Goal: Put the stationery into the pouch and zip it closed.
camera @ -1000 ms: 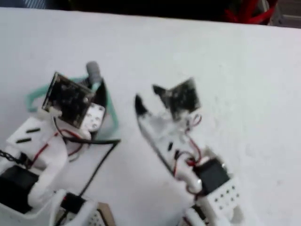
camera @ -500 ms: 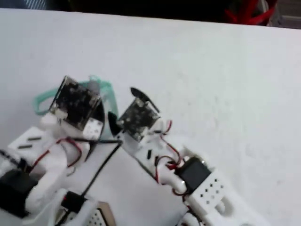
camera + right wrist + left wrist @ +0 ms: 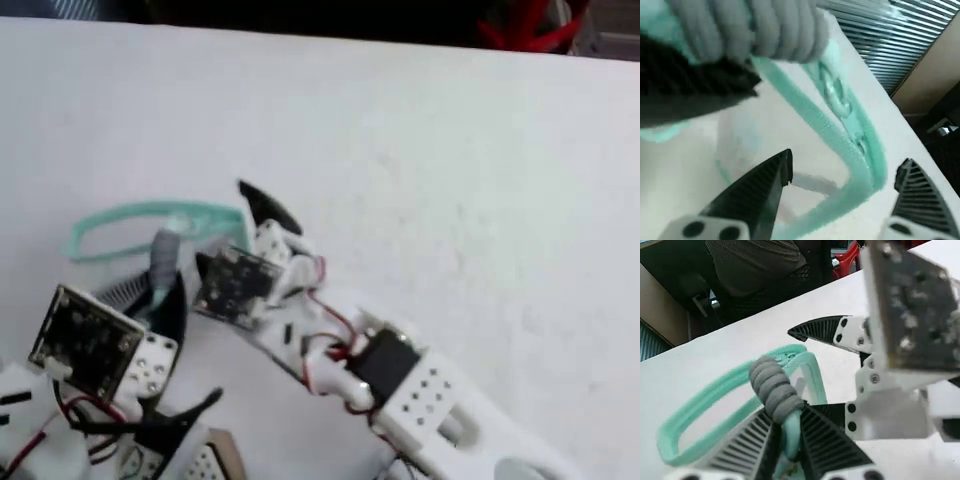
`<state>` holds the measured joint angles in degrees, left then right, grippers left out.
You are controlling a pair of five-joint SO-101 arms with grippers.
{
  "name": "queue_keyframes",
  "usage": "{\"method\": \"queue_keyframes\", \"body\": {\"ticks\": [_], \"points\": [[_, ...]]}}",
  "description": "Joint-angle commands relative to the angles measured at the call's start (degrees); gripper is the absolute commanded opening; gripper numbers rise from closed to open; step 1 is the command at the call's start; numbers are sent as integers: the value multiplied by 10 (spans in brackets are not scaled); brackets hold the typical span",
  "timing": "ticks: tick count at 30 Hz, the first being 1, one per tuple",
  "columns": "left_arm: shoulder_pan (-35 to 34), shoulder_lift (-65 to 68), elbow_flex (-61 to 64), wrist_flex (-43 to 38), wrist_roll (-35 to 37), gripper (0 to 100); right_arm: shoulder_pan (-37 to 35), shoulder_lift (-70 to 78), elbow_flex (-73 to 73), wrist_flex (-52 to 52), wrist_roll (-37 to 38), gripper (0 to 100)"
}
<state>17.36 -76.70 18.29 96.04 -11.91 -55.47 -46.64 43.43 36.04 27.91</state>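
Insertion looks the step in hand: left gripper (image 3: 788,439) clenches a grey-gripped pen (image 3: 774,389) at the six-o'clock edge of the mint-zippered clear pouch (image 3: 150,214), lying toward nine o'clock on the table (image 3: 450,150). Right gripper (image 3: 845,166), jaws spread, straddles its three-o'clock corner. Next, probably: pinch that corner, feed the pen in.

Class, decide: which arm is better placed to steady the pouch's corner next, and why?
Probably right. The right gripper, open, straddles the corner of the clear, teal-edged zip pouch, while the left gripper is shut on the pen with the grey ribbed grip.
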Motion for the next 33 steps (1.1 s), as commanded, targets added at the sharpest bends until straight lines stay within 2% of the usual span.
{"method": "queue_keyframes", "body": {"ticks": [1, 6, 8, 13, 19, 23, 33], "points": [[-3, -1, -21, 6, 5, 22, -31, 48, -63, 42, 29, 278], [-4, -1, -21, 2, 2, 22, -15, 41, -71, 57, 28, 2], [-13, -1, -21, 1, 1, 22, 5, 23, -70, 68, 27, 34], [-89, 0, 2, -40, 0, 22, 48, -43, -18, 42, 3, 19], [-171, 0, 135, -159, 0, 22, 83, -166, 131, -56, -1, 20], [-197, 0, 194, -228, 0, 22, 88, -247, 184, -63, -1, 19], [-259, 0, 210, -296, 0, 22, 88, -230, 200, -60, 0, 19]]}}
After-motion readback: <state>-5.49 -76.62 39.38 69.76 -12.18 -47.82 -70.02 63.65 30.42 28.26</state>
